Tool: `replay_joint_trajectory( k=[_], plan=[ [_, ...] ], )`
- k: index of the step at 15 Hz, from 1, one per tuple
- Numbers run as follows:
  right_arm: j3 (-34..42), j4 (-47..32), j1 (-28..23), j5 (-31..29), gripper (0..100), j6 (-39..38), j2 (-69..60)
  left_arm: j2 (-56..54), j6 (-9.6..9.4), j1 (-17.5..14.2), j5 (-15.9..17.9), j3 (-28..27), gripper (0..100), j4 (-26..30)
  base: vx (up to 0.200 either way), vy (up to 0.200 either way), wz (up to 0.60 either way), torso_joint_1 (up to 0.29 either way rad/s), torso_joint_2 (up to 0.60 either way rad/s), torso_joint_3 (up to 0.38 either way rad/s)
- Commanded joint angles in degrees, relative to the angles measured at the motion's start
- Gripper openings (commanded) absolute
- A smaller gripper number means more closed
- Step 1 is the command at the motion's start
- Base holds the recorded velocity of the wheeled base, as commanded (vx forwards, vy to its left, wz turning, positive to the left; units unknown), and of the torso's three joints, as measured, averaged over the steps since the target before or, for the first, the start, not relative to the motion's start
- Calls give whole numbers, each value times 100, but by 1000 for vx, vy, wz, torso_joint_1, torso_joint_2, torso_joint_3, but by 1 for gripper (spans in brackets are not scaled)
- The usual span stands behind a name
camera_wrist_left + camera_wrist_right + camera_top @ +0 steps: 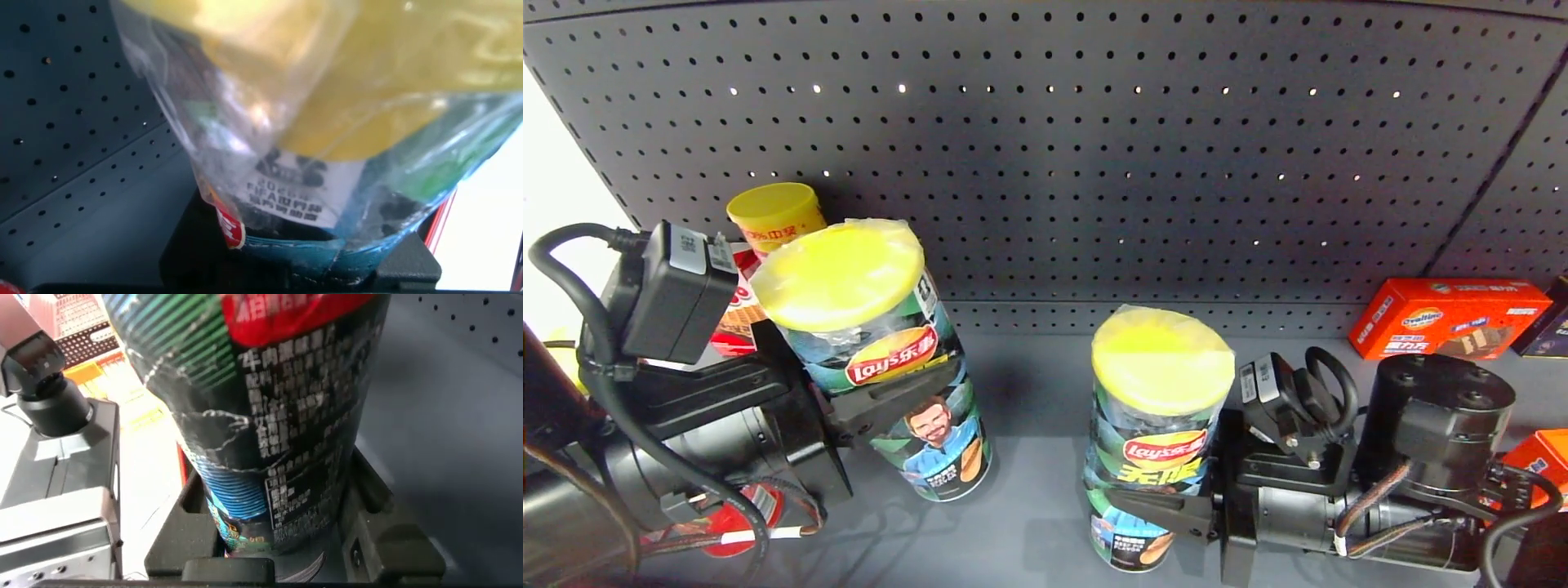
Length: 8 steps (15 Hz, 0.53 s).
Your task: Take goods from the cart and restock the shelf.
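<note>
Cans of chips, two, both over the shelf [1029, 384] and both wrapped in clear film, yellow lids on.

Left can [935, 441]: toward the shelf's left end. Tilted, lid leaning out from the back and toward the left end, base angled toward the middle. Left hand [849, 376] is clamped on it at mid-body, one dark finger across the front of the label, the other behind. In the left wrist view the can [327, 163] sits close over the hand [302, 253], wrinkled film and yellow lid up top. Cannot tell whether the base touches the shelf.

Right can [1152, 449]: near the middle of the shelf, closer to the front edge than the left can. Close to upright, a slight lean. Right hand [1135, 482] is closed around its lower half, a finger showing across the front. The right wrist view shows the can [278, 416] seated between the two fingers [176, 531], pressed on both sides. Contact of its base with the shelf not clear.

The two cans stand apart, bare shelf between them.

Pegboard [1094, 163] forms the back wall. Yellow cup [772, 212] stands at the back left, behind the left can. Red box [1445, 314] lies at the back right, against the pegboard. Orange box [1535, 453] sits at the right end, partly cut off.
</note>
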<state>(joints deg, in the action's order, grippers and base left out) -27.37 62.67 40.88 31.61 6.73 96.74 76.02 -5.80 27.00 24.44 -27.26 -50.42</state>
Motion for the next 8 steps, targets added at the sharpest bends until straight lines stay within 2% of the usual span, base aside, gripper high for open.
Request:
replay_joint_trajectory(
  k=[1,5,6,8],
  plan=[
    [-14,79,-1,3,0,13,266,-8,0,-2,-1,1,0,-3,0,0,0,0,0,0],
    [-23,158,-1,12,0,13,336,0,0,-2,-1,1,0,-3,0,0,0,0,0,0],
    [-32,166,-9,12,100,21,327,-8,0,-2,-1,10,0,-3,0,0,0,0,0,0],
    [-23,166,-27,12,100,30,284,-8,0,-2,-1,10,0,-3,0,0,0,0,0,0]
  ],
)
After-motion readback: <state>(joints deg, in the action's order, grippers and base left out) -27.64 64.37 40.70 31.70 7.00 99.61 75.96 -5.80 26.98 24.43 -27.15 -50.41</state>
